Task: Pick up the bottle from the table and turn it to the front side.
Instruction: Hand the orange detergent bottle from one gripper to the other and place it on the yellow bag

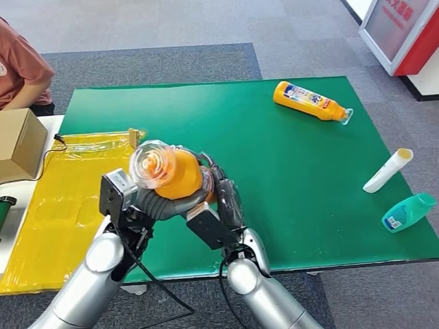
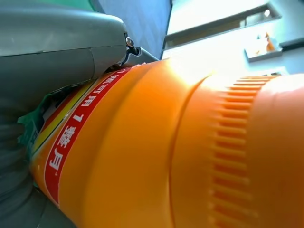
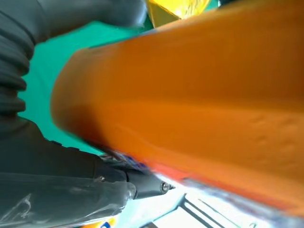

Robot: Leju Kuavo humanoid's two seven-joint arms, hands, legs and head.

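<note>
Both hands hold 1 orange bottle (image 1: 178,175) above the near-left part of the green table (image 1: 269,178), close to its near edge. The bottle is tilted so its clear cap (image 1: 152,164) faces the head camera. The left hand (image 1: 155,202) cradles the bottle from below and from the left, its grey fingers wrapped under the body. The right hand (image 1: 225,199) clasps the bottle's far end from the right, dark fingers lying against it. In the left wrist view the bottle (image 2: 172,152) shows a ribbed orange collar and a red label strip with white characters, pressed against the grey hand (image 2: 53,52). In the right wrist view the bottle (image 3: 201,104) is a blurred orange mass lying across the hand (image 3: 61,185).

A second orange bottle (image 1: 309,101) lies on its side near the far-right corner of the table, cap pointing right. A white tube (image 1: 388,170) lies at the right edge, and a teal bottle (image 1: 408,212) lies just beside it toward the near-right corner; both are well apart from the hands. A yellow plastic sheet (image 1: 62,205) covers the near-left part of the table, its outer edge along the table's left edge, near the left hand. A cardboard box (image 1: 20,142) sits at the far left, with a person (image 1: 20,72) in a reddish shirt behind it. A black cable (image 1: 155,281) hangs below the left wrist.
</note>
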